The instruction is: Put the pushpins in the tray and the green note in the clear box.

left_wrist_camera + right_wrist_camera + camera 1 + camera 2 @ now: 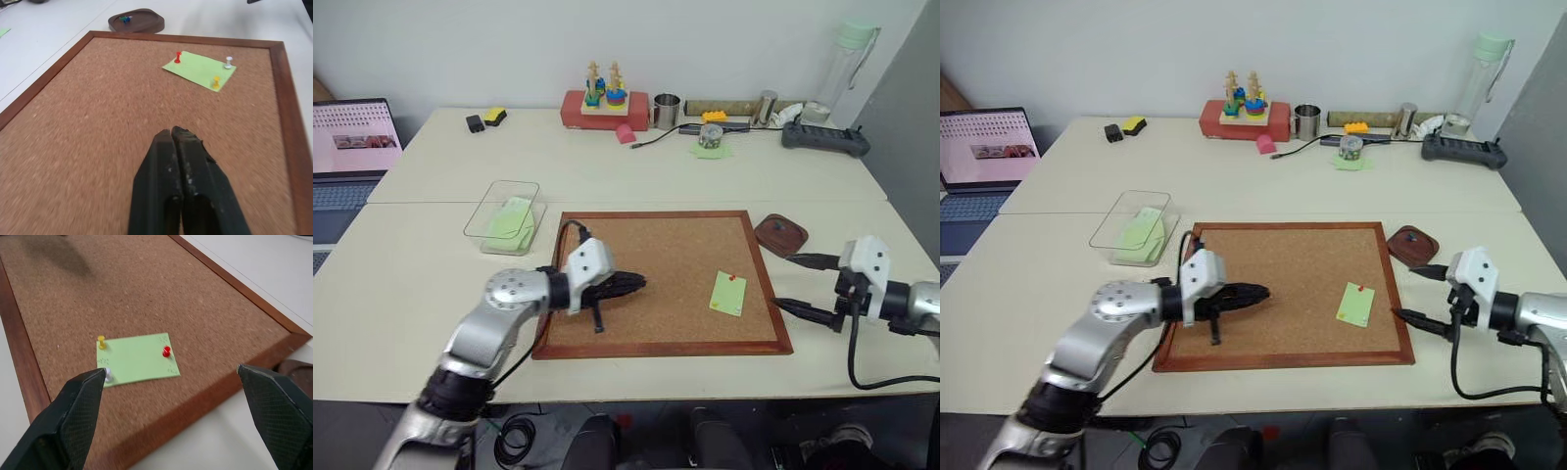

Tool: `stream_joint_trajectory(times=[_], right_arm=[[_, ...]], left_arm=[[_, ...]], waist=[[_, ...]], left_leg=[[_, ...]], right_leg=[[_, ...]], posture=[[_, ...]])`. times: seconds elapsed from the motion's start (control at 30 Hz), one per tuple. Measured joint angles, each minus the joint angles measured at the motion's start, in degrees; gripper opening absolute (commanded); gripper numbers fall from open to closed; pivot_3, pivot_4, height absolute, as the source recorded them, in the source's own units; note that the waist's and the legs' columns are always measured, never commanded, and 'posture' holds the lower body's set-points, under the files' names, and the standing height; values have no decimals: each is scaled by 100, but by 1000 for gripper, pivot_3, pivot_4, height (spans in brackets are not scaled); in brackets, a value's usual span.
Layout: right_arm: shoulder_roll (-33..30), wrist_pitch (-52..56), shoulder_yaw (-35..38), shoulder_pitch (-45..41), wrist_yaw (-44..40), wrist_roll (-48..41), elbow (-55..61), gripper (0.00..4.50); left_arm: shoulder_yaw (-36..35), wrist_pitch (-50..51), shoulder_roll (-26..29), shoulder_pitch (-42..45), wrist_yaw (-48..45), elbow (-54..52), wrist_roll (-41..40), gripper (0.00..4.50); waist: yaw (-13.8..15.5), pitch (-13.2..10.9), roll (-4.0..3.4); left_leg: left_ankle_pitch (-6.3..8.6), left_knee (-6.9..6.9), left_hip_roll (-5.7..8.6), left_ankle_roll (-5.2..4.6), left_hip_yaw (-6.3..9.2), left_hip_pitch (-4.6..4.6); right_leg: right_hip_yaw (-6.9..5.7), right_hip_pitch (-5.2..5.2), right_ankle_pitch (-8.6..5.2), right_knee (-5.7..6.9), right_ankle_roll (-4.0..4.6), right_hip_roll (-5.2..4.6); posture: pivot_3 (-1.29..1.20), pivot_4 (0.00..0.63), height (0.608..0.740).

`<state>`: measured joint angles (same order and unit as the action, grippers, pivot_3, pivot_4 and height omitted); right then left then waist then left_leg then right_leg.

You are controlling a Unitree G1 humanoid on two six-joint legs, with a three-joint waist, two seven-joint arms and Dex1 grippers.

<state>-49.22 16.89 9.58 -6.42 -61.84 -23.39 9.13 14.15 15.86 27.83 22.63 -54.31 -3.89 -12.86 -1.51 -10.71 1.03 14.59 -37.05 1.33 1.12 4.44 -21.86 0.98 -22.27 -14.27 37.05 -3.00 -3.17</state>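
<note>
The green note point(728, 294) lies on the right part of the corkboard point(646, 245), pinned by a red pushpin point(167, 351), a yellow one point(101, 341) and a white one point(229, 61). The dark brown tray point(764, 233) sits just off the board's far right corner, with small pins point(126, 19) in it. The clear box point(504, 217) stands left of the board and holds green paper. My left gripper point(636, 284) is shut and empty above the board's left half, pointing at the note. My right gripper point(788, 284) is open at the board's right edge, its fingers either side of the note's line.
A laptop point(347, 147) sits at the far left. Along the table's back edge are a red block with a stacking toy point(604, 106), a metal cup point(667, 111), a power strip point(824, 139) and a bottle point(847, 69). A cable trails from my right wrist.
</note>
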Motion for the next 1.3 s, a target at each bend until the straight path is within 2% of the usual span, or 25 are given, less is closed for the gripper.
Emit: stream_joint_trajectory(times=[0.27, 0.57, 0.8, 1.2, 1.27, 1.3], right_arm=[[369, 52, -625, -572, 339, 431, -361, 4500], [926, -235, -1126, -1219, 449, 846, -1434, 4500], [1104, -534, -1199, -1280, 437, 928, -1902, 3144], [1189, -764, -1281, -1374, 292, 977, -2164, 277], [1192, -764, -1296, -1373, 242, 959, -2161, 5], [1192, -759, -1296, -1374, 223, 950, -2161, 5]], left_arm=[[214, -747, -545, 145, 147, 1346, 492, 18], [238, -1002, -689, 228, 122, 1565, 614, 18], [216, -1008, -659, 216, 120, 1566, 627, 0], [174, -990, -645, 166, 124, 1521, 632, 0], [173, -987, -635, 164, 124, 1518, 631, 0], [173, -986, -627, 163, 125, 1515, 631, 0]], waist=[[2, 0, 0], [4, 5, -5], [1, 5, -4], [-12, 6, -5], [-15, 6, -5], [-15, 6, -5]], left_leg=[[0, -1, 2, 0, 2, 0], [0, 1, 5, 0, 6, 0], [0, 0, 4, 0, 6, 2], [0, 0, 3, 0, 9, 5], [0, 0, 2, 0, 9, 6], [0, 0, 2, 0, 10, 6]], right_leg=[[0, -2, 1, 2, 0, -1], [-3, -2, 3, 3, -2, -3], [-2, -1, 3, 6, -2, -2], [-1, -1, 3, 8, -2, -1], [0, -1, 3, 9, -2, -1], [1, -1, 3, 9, -2, -1]], posture=[[0, 150, 740], [0, 150, 740], [0, 150, 740], [0, 150, 740], [0, 150, 740], [0, 150, 740]])
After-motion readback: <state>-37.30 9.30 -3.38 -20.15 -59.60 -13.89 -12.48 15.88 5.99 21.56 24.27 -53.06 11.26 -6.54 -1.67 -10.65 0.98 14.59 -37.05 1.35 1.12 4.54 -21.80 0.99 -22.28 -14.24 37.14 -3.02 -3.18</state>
